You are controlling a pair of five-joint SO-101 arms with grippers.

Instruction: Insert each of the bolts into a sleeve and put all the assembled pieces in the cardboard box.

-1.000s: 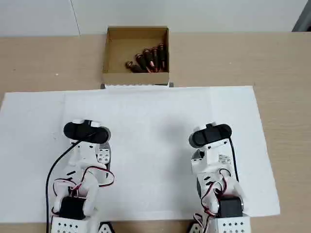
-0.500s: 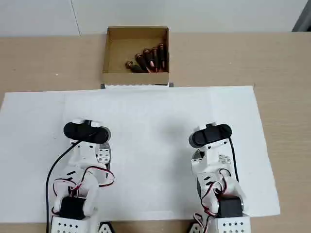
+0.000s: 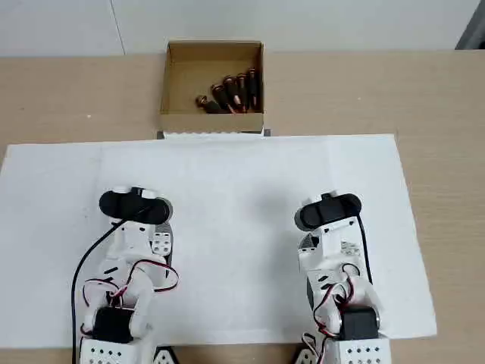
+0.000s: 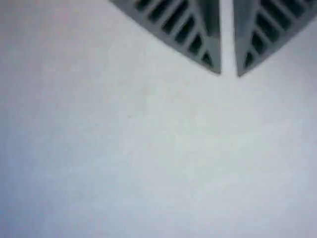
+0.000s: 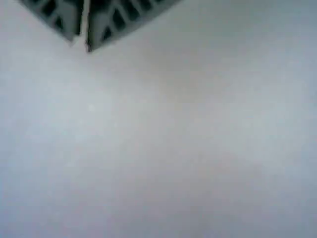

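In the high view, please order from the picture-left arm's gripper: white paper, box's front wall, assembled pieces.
1. White paper, directly beneath.
2. Cardboard box's front wall, ahead, past the paper's edge.
3. Assembled pieces, inside, behind that wall.

Boxed assembled pieces [image 3: 231, 94] individually distinguishable.

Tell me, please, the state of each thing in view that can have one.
cardboard box: upright, open at the top, holding the assembled pieces.
assembled pieces: lying clustered inside the box.
white sheet: spread flat on the table.
left gripper: shut, holding nothing, over the white sheet.
right gripper: shut, holding nothing, over the white sheet.
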